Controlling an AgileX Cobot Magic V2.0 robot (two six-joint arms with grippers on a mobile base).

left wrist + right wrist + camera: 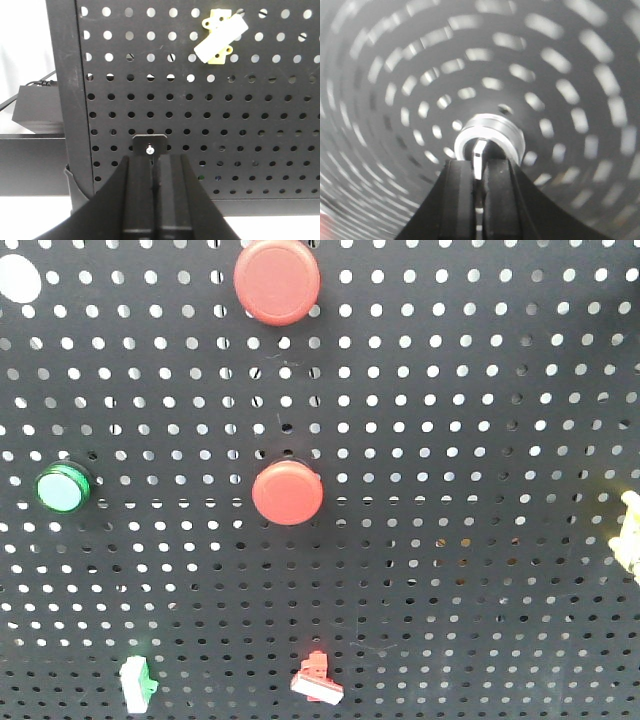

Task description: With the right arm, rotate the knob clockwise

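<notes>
Across the front view a black pegboard [497, 355] fills the frame. At its upper left corner sits a white round cap [18, 280], cut off by the edge. Below it is a green push button [63, 490], and lower still a green-and-white switch [138, 683]. Nearer the middle are a large red button [277, 280] at the top, a smaller red button [288, 492] beneath it, and a red switch [317, 680] at the bottom edge. A pale yellow part [630, 535] shows at the far right edge.

From the left wrist camera, a black box [35, 107] sits to the left of the board's frame. The left gripper [154, 162] points at the board. Its jaws are pressed together with only a thin seam between them, and they hold nothing. Their tips are just below a small black plate [150, 142] with a screw. Up and to the right, a pale yellow bracket [220, 37] carrying a white block is fixed at a tilt.

From the right wrist camera, the board's holes are smeared into curved streaks that ring the knob [492, 131]. The knob is a silver collar set on the board a little below the middle of the view. A bright flat tab [479, 160] stands out from the collar. The right gripper [479, 167] has its jaws closed on that tab, one finger on each side.
</notes>
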